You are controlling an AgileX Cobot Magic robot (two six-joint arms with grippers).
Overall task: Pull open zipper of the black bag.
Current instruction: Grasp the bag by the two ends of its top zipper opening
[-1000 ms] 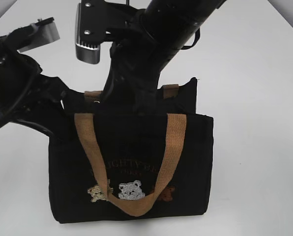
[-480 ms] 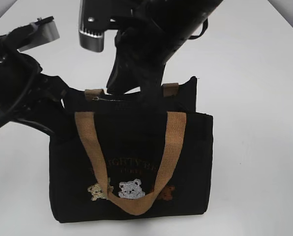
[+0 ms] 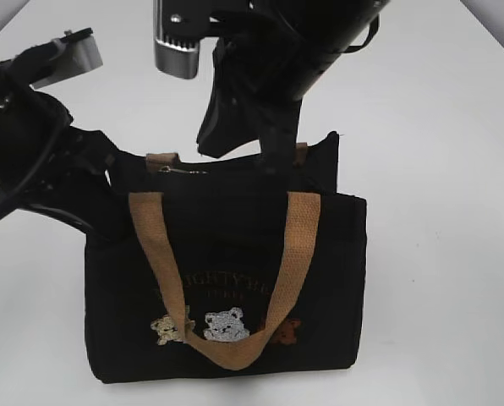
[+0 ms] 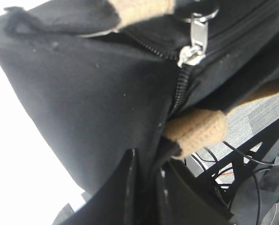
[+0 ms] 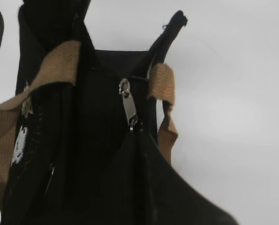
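I see the black bag (image 3: pixel 227 279) standing upright at lower centre of the exterior frame, front face toward the camera, long axis running left to right. Tan handle (image 3: pixel 227 279) loops down over the bear patches (image 3: pixel 225 326). Behind that, the zipper (image 3: pixel 178 171) runs along the top edge, same left-right axis, small silver pull near the left end by the left tan tab. Left gripper (image 4: pixel 146 187), at bottom of its wrist frame, is pinched together on the bag's black fabric at the end below the zip. In the right wrist frame the pull (image 5: pixel 129 107) hangs lengthwise, tip toward the right gripper (image 5: pixel 135 136), whose fingers are closed together above it, clear of it and empty. Beyond is the white table (image 3: pixel 438 127).
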